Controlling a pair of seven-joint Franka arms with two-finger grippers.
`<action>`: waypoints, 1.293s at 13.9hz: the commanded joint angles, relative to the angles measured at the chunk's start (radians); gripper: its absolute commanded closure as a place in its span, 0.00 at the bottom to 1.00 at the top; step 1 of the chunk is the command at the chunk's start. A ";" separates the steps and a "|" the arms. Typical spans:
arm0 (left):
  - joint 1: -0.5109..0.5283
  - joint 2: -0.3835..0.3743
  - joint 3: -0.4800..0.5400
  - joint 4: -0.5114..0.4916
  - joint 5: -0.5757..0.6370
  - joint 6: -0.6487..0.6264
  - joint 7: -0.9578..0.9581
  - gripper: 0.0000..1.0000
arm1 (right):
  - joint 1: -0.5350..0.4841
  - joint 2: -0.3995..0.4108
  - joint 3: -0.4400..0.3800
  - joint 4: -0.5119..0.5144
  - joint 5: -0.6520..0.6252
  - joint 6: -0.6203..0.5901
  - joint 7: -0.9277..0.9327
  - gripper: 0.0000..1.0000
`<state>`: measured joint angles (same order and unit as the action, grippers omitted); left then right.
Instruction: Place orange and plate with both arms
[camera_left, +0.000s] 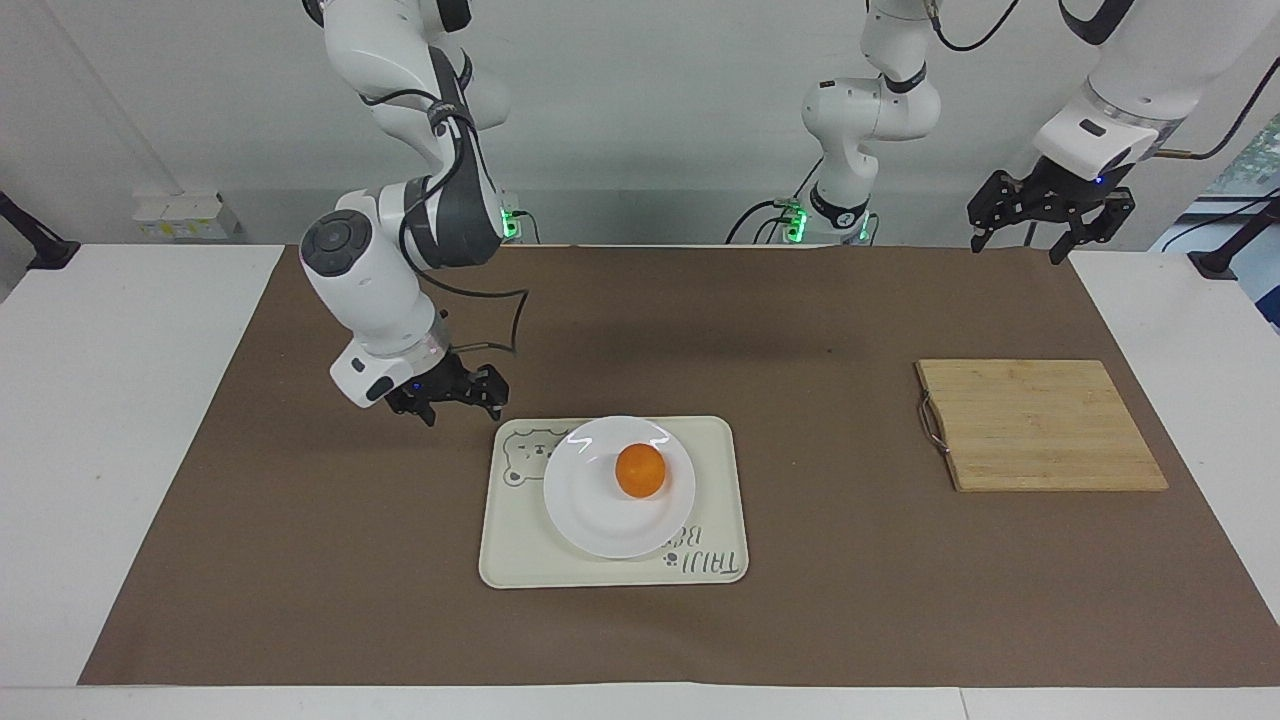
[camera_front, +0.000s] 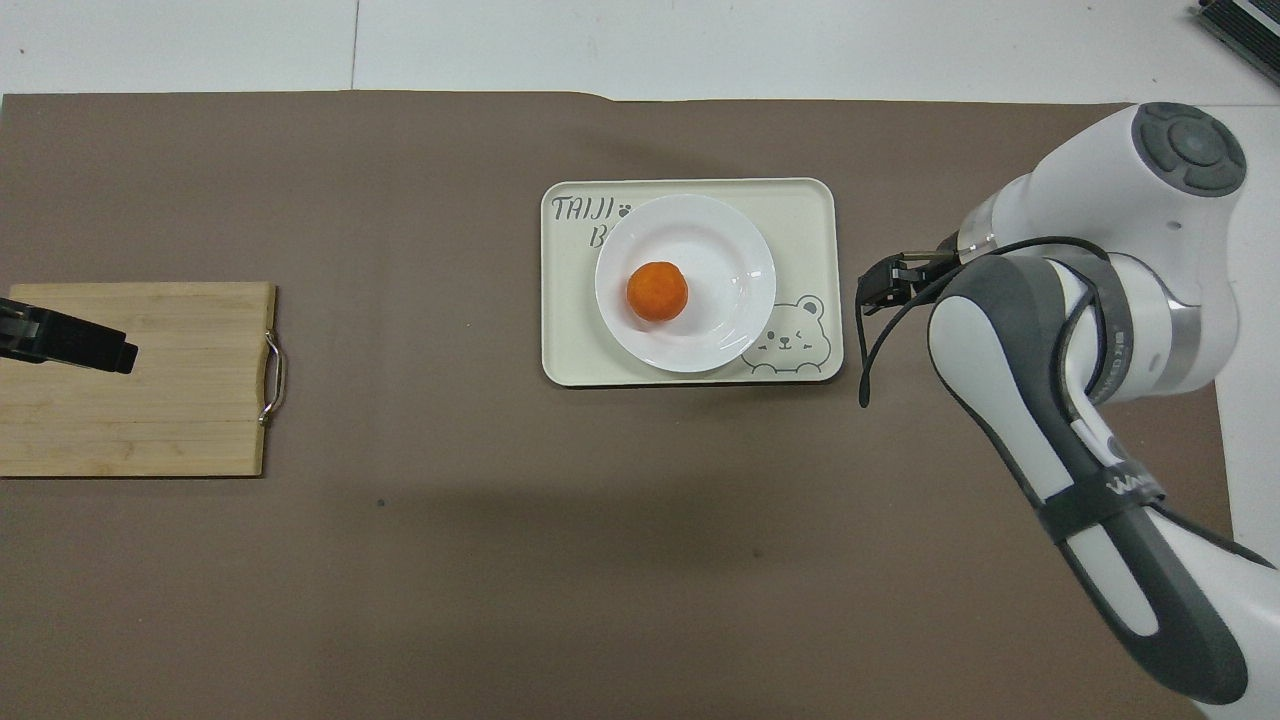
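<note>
The orange (camera_left: 640, 470) sits on the white plate (camera_left: 590, 515), a little off its middle. The plate rests on the cream bear-print tray (camera_left: 515, 560). In the overhead view the orange (camera_front: 657, 291) and the plate (camera_front: 720, 240) show unhidden. My right gripper (camera_left: 463, 411) is open and empty, in the air over the brown mat just off the tray's corner toward the right arm's end; it also shows in the overhead view (camera_front: 880, 290). My left gripper (camera_left: 1015, 245) is open and empty, held high at the left arm's end, and waits.
A wooden cutting board (camera_left: 1040, 425) with a metal handle lies on the mat toward the left arm's end. In the overhead view the left gripper's tip (camera_front: 70, 340) covers part of the board (camera_front: 135, 400). The brown mat (camera_left: 800, 320) covers most of the table.
</note>
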<state>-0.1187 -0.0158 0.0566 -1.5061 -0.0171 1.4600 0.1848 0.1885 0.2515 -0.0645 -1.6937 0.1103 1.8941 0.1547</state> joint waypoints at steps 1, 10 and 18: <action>-0.001 -0.018 0.000 -0.017 -0.004 0.000 -0.015 0.00 | -0.008 -0.061 0.003 -0.026 -0.047 -0.065 0.091 0.00; -0.003 -0.019 0.003 -0.017 -0.003 -0.010 -0.015 0.00 | -0.124 -0.185 0.000 -0.095 -0.080 -0.136 0.016 0.00; -0.001 -0.019 0.003 -0.016 -0.003 -0.013 -0.011 0.00 | -0.144 -0.270 0.000 0.012 -0.124 -0.236 -0.029 0.00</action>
<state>-0.1187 -0.0158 0.0572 -1.5061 -0.0171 1.4572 0.1833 0.0531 0.0055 -0.0718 -1.7182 0.0102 1.7107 0.1529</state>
